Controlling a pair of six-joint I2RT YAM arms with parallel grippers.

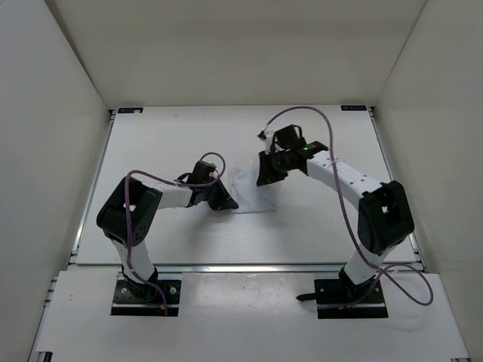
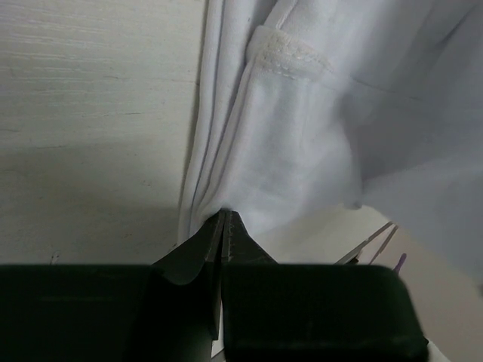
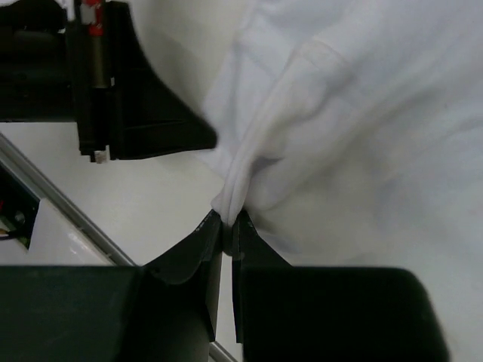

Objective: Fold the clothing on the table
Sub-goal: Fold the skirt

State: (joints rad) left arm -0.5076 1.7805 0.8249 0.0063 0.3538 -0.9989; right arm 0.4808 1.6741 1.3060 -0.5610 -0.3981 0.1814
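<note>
The table (image 1: 151,226) spreads under and around both arms. The clothing (image 1: 253,197) lies crumpled near its middle, between the two grippers and touching both. The left gripper (image 2: 225,216) has its jaws pressed almost together on a bunched edge of the clothing, which fans out ahead of the tips. A stitched hem (image 2: 290,59) sits further ahead, slightly to the right. The right gripper (image 3: 226,220) likewise pinches a gathered fold at its tips, its jaws narrow, with the cloth spreading ahead and to its right. Bare table shows to the left of each pair of jaws.
</note>
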